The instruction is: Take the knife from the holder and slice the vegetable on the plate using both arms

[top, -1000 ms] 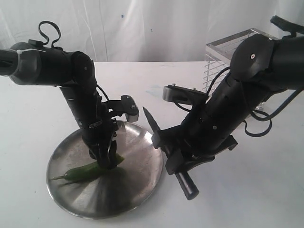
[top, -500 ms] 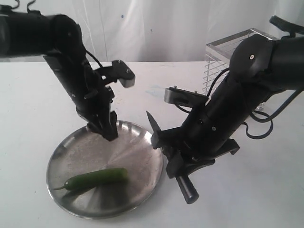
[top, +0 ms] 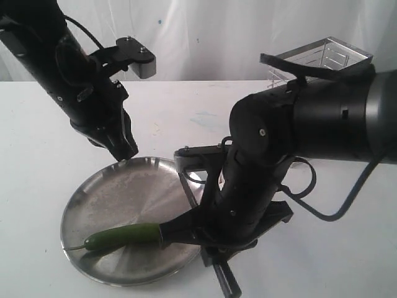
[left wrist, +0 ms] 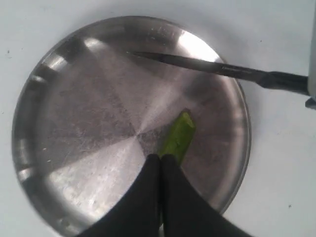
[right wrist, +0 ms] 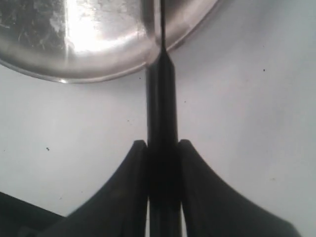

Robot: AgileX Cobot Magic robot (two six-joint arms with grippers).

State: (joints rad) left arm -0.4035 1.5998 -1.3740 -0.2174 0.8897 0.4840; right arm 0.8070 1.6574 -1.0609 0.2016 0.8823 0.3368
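Over the right edge of the round, dull brushed stainless-steel plate (top: 79, 200) hangs the slim knife (left wrist: 197, 64) with its dark narrow blade and black tapered handle. The blade reaches in across the metal, and the handle is clamped between the right gripper's (right wrist: 162, 145) smooth black fingers (right wrist: 136, 170). The glossy dark green vegetable (top: 121, 236) with its thin stem lies on the plate near the front rim, apart from the blade, while the left gripper (top: 127, 152) hovers above the back rim, pinched together on nothing.

Oblique exterior overview; wrist views close, downward, all sharing the plate (top: 124, 192)
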